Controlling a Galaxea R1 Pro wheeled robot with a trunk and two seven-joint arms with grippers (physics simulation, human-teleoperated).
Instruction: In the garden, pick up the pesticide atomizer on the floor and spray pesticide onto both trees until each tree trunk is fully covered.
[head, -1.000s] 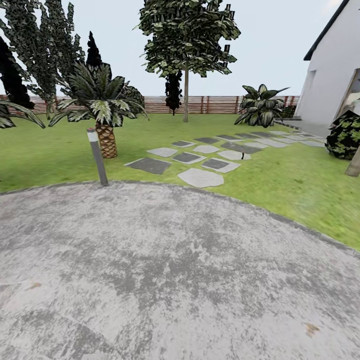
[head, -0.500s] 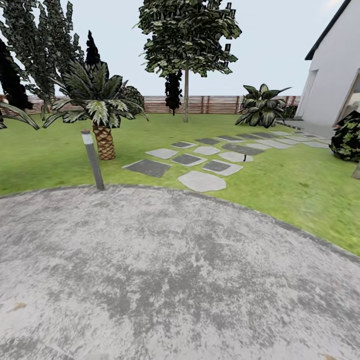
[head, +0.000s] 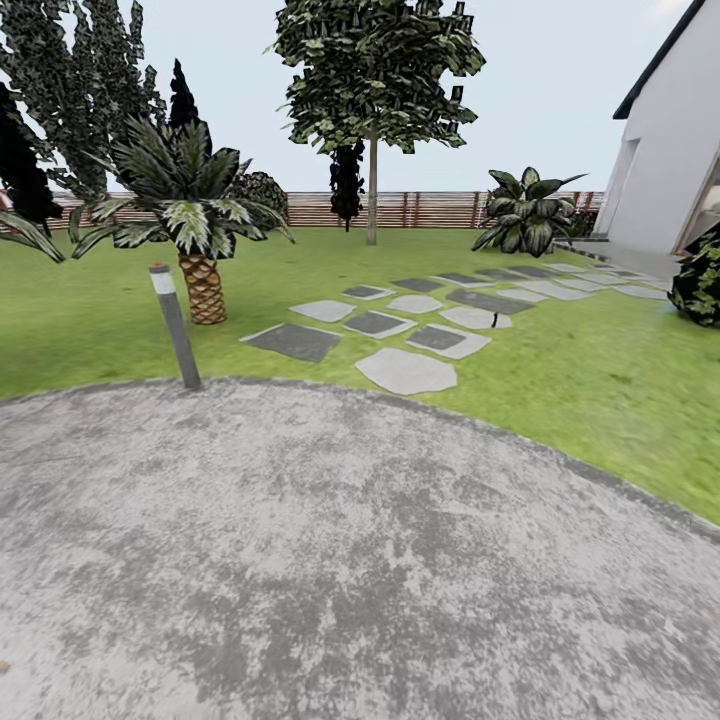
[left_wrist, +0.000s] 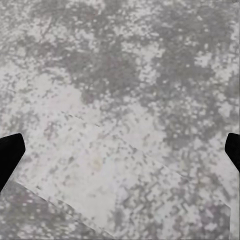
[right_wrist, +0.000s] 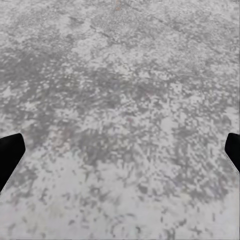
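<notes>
Head view: a grey mottled stone paving (head: 350, 560) fills the foreground, bordered by the lawn (head: 600, 370) of the garden. A short bollard light (head: 174, 326) stands at the paving's edge, with a scaly-trunked palm (head: 195, 225) behind it. Flat stepping stones (head: 405, 370) cross the grass toward a white house (head: 670, 140). One tree (head: 372, 90) with a slim bare trunk (head: 372, 195) stands near the slatted wooden fence (head: 420, 208). A small dark object (head: 494, 320) stands among the stones, too small to identify. Wrist views: left gripper (left_wrist: 120, 155) and right gripper (right_wrist: 120, 155), fingertips spread wide apart, holding nothing, above paving.
</notes>
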